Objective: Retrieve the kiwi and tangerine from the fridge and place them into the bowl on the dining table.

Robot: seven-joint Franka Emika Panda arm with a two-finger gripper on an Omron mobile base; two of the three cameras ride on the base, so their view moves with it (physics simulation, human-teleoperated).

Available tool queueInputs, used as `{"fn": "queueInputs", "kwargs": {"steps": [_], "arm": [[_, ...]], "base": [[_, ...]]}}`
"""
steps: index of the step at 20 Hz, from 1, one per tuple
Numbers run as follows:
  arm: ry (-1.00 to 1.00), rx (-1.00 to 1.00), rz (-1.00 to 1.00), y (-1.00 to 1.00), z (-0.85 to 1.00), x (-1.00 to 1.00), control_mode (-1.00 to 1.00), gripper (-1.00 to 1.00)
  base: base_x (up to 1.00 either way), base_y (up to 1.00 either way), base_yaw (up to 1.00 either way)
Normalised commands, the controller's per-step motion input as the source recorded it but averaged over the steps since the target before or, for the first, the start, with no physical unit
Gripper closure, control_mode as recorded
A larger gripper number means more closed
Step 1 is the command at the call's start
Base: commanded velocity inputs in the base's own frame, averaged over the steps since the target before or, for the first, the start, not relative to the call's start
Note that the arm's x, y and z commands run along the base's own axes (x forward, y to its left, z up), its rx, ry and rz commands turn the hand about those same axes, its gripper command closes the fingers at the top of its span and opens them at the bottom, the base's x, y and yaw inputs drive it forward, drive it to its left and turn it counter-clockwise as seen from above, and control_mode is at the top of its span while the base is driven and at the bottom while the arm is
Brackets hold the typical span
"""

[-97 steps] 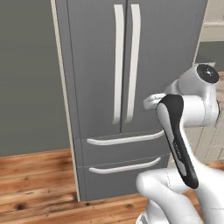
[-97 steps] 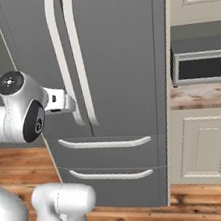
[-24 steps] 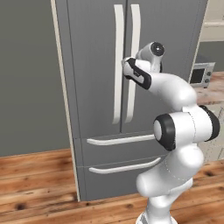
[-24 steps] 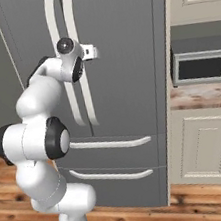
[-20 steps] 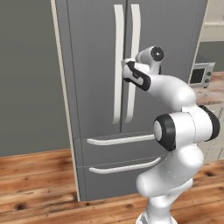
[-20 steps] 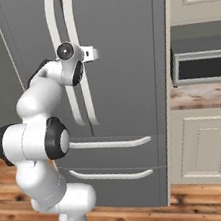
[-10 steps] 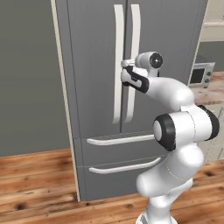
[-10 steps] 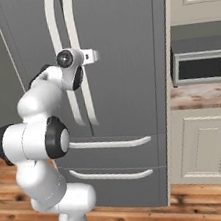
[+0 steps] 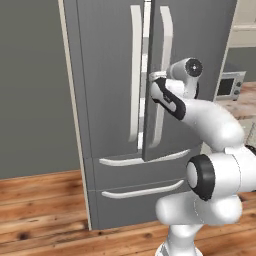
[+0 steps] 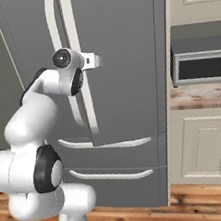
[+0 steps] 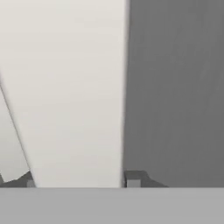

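Note:
The tall grey fridge [image 9: 110, 60] [image 10: 124, 54] stands right in front of me. My gripper [image 9: 156, 76] [image 10: 94, 60] is shut on the long white handle [image 9: 165, 60] [image 10: 73, 37] of its right door, at about mid-height. In the hand view the white handle [image 11: 74, 87] lies between my gripper [image 11: 82, 180] and its dark fingertips [image 11: 133, 178] press it from both sides. The right door stands slightly ajar, with a thin bright slit along its inner edge. The kiwi, tangerine, bowl and dining table are out of view.
Two lower drawers [image 9: 135, 190] with curved white handles sit beneath the doors. To the fridge's right, a microwave [image 10: 199, 68] rests on a stone counter [image 10: 201, 95] over cream cabinets [image 10: 204, 148]. A grey wall [image 9: 30, 85] is on the left, over a wood floor [image 9: 40, 210].
My hand has come down a little along the right door's handle and its fingers have closed on it. The door has swung out a crack.

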Motion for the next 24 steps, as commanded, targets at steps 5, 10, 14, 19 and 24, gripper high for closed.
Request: {"fn": "queueInputs", "kwargs": {"steps": [5, 10, 14, 19, 24], "arm": [[0.18, 0.01, -0.03, -0.98, 0.52, -1.0, -1.0, 1.0], [0.18, 0.04, -0.07, -1.0, 0.39, -1.0, -1.0, 1.0], [0.16, 0.04, -0.06, -1.0, 0.32, -1.0, -1.0, 1.0], [0.07, 0.04, -0.03, -1.0, 0.24, -1.0, -1.0, 1.0], [0.0, 0.01, 0.0, -0.78, 0.33, -1.0, -1.0, -1.0]], "base": [[0.0, 0.0, 0.0], [0.0, 0.0, 0.0], [0.0, 0.0, 0.0], [0.0, 0.0, 0.0], [0.0, 0.0, 0.0]]}}
